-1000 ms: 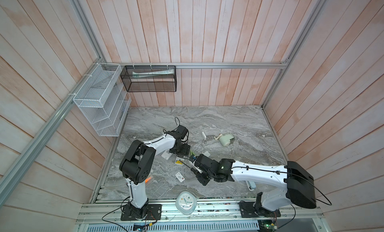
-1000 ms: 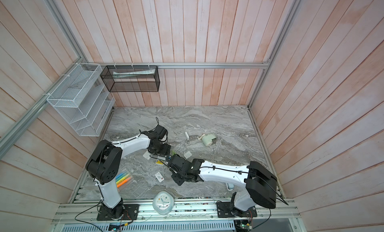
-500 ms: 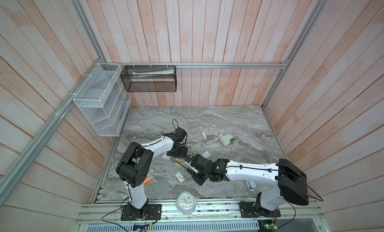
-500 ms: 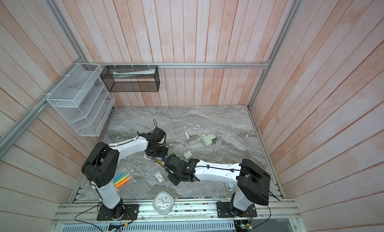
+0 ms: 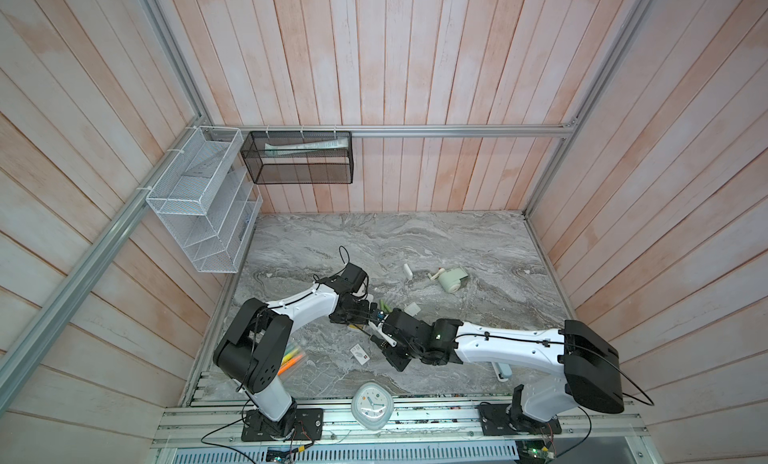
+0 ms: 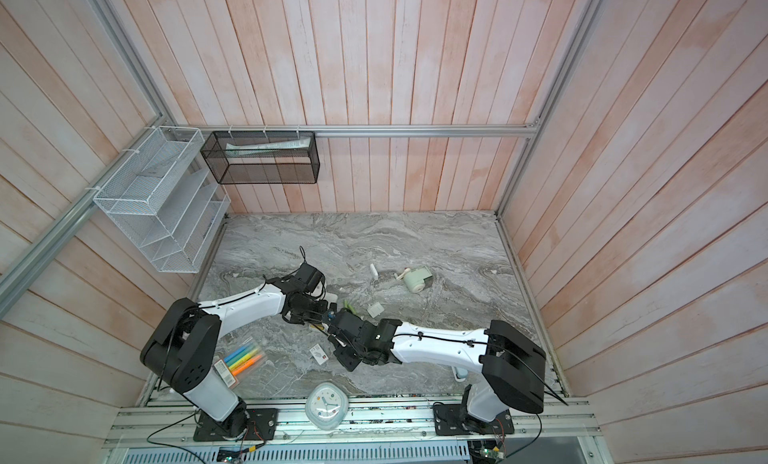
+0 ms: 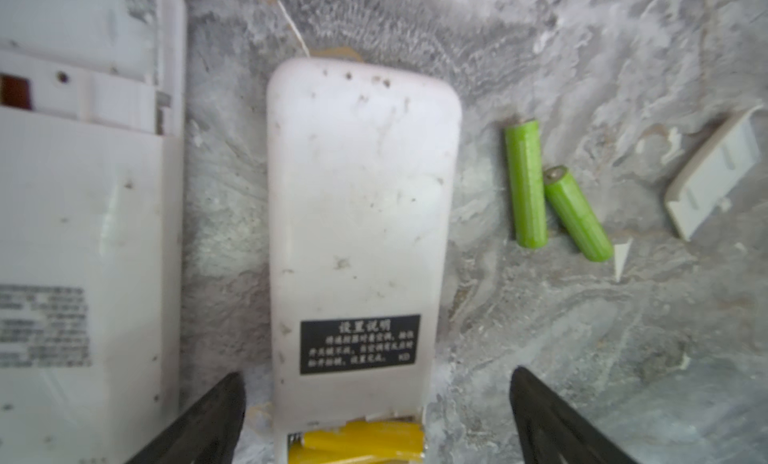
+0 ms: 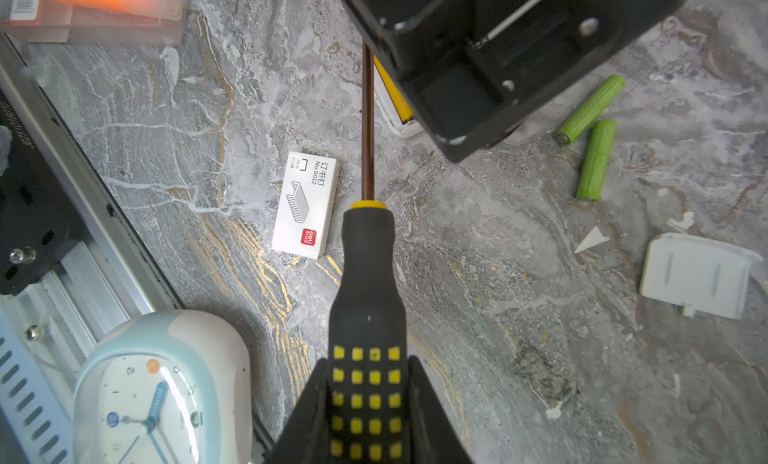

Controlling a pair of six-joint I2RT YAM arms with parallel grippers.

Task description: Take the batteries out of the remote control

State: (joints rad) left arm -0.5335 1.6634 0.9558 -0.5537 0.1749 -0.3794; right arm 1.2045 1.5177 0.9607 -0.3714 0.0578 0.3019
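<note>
A white remote control (image 7: pixel 361 233) lies face down on the marble. Two yellow batteries (image 7: pixel 361 441) sit in its open compartment. My left gripper (image 7: pixel 376 374) is open, its fingers (image 7: pixel 208 420) standing either side of the remote without touching it. Two lime green batteries (image 7: pixel 525 183) lie loose beside the remote and show in both top views (image 5: pixel 383 306) (image 6: pixel 348 306). My right gripper (image 8: pixel 368 362) is shut on the black-and-yellow screwdriver (image 8: pixel 368 295). Its shaft runs toward the yellow batteries (image 8: pixel 392 91), with the tip hidden under the left gripper's body.
A second white remote (image 7: pixel 83 233) lies alongside. A loose battery cover (image 8: pixel 698 274) rests near the green cells. A staple box (image 8: pixel 305 204), a pale blue clock (image 8: pixel 162 387) and a highlighter pack (image 6: pixel 239 360) sit near the front edge. A green sharpener (image 5: pixel 453 279) lies further back.
My left gripper's jaws have opened wider around the remote. The right arm has shifted a little to the left with the screwdriver still held.
</note>
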